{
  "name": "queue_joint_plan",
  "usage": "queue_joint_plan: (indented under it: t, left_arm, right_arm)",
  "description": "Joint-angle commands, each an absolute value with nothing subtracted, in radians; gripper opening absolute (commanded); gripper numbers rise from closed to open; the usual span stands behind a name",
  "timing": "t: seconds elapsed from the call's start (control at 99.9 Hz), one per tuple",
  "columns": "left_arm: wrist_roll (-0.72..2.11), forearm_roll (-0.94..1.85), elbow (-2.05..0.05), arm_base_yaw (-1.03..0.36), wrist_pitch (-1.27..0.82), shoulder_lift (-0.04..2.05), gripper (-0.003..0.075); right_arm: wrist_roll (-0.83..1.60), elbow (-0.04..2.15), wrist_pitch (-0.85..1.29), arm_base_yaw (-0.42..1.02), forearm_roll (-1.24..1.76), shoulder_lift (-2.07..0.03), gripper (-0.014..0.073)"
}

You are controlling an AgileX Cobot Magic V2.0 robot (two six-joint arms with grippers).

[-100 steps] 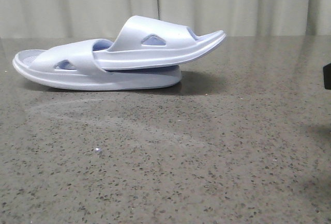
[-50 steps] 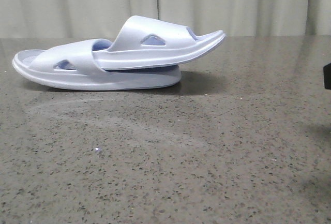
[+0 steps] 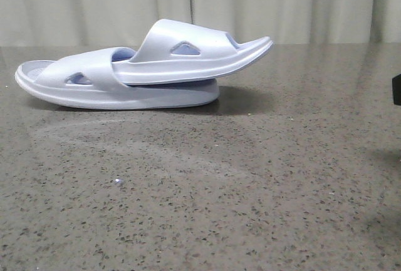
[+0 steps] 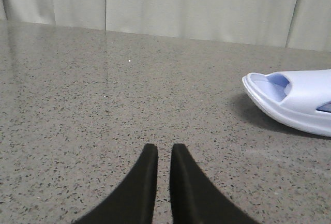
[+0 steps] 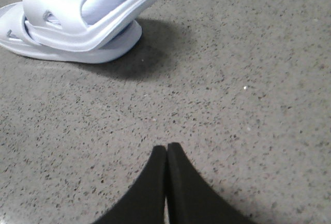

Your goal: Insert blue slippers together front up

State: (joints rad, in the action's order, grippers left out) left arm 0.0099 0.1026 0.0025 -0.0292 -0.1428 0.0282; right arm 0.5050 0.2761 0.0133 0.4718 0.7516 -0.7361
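Note:
The two blue slippers lie on the table at the far left. The lower slipper [image 3: 94,86] lies flat. The upper slipper [image 3: 188,55] is pushed under the lower one's strap, and its other end sticks out to the right, raised off the table. The pair also shows in the right wrist view [image 5: 83,17], and one end of the lower slipper shows in the left wrist view [image 4: 295,100]. My left gripper [image 4: 164,149] is empty, with its fingers almost together and a narrow gap between them, well away from the slippers. My right gripper [image 5: 166,147] is shut and empty, also well away from them.
The speckled grey stone table [image 3: 207,183] runs back to a pale curtain [image 3: 282,2]. A dark part [image 3: 396,89] shows at the right edge of the front view.

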Motion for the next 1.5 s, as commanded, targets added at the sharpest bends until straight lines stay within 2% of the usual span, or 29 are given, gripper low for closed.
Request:
queue_joint_plan:
  t: [0.0, 0.13, 0.23, 0.35, 0.53, 0.67, 0.87, 1.491]
  left_arm:
    - [0.000, 0.113, 0.013, -0.032, -0.071, 0.037, 0.0015]
    - [0.000, 0.113, 0.013, -0.032, -0.071, 0.037, 0.0015]
    - [0.000, 0.113, 0.013, -0.032, -0.071, 0.037, 0.0015]
    - [0.000, 0.113, 0.013, -0.032, -0.071, 0.037, 0.0015]
    - [0.000, 0.113, 0.013, -0.032, -0.071, 0.037, 0.0015]
    - [0.000, 0.113, 0.013, -0.032, -0.071, 0.037, 0.0015]
    - [0.000, 0.113, 0.013, -0.032, -0.071, 0.037, 0.0015]
    - [0.000, 0.113, 0.013, -0.032, -0.071, 0.037, 0.0015]
  right_arm:
    - [0.515, 0.287, -0.121, 0.473, 0.710, -0.713, -0.0107]
    - [0.480, 0.231, -0.217, 0.424, 0.573, -0.621, -0.0107]
    - [0.354, 0.175, -0.209, 0.312, 0.396, -0.508, -0.0107]
    - [0.174, 0.122, -0.122, 0.158, 0.140, -0.378, -0.0107]
    - [0.091, 0.039, -0.042, 0.010, 0.006, -0.225, -0.0107]
    - [0.086, -0.033, -0.031, -0.004, 0.000, -0.119, -0.0107]
    - [0.086, -0.030, 0.142, -0.005, -0.008, -0.017, -0.0107]
    - [0.086, -0.030, 0.141, -0.005, -0.013, 0.005, -0.0107]
